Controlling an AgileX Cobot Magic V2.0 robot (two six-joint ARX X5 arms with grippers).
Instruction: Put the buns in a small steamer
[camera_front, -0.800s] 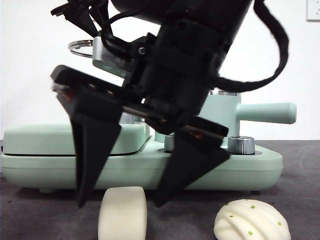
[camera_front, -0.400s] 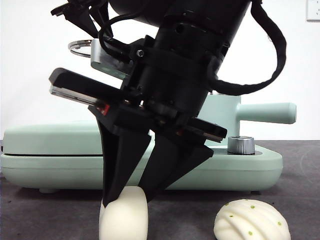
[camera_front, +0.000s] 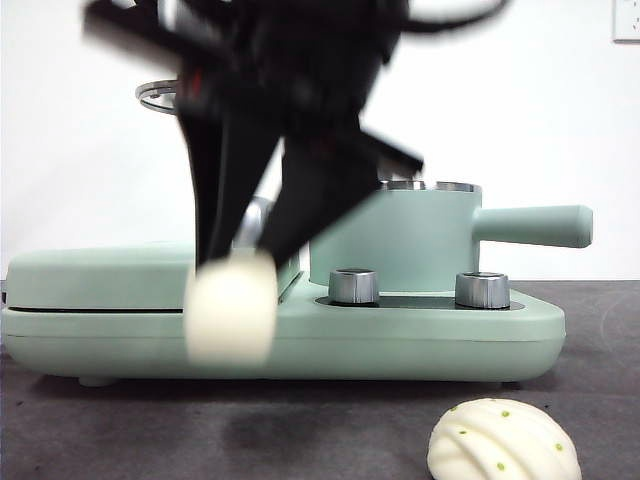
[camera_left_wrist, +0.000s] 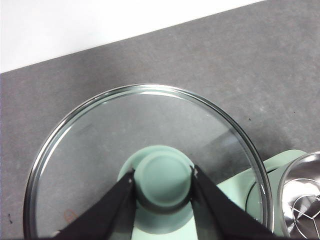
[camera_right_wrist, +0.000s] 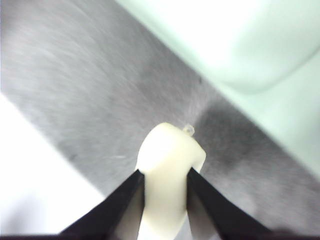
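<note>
My right gripper (camera_front: 232, 258) is shut on the smooth cream-white bun (camera_front: 230, 308) and holds it in the air in front of the mint-green appliance; the right wrist view shows the bun (camera_right_wrist: 167, 165) squeezed between the jaws above the grey table. The ridged bun with green dots (camera_front: 503, 441) lies on the table at the front right. The small steamer (camera_front: 415, 235) stands on the appliance, its handle (camera_front: 530, 226) pointing right, its top open. My left gripper (camera_left_wrist: 162, 186) is shut on the green knob of the glass lid (camera_left_wrist: 145, 125), held aloft; the lid's rim (camera_front: 160, 97) shows at upper left.
The mint-green appliance base (camera_front: 430, 340) spans the table, with a flat griddle section (camera_front: 100, 275) on the left and two chrome knobs (camera_front: 352, 285) in front of the steamer. A steel rim (camera_left_wrist: 302, 200) shows in the left wrist view.
My right gripper closed on the smooth bun on the table and has lifted it up and slightly left. The ridged bun has not moved.
</note>
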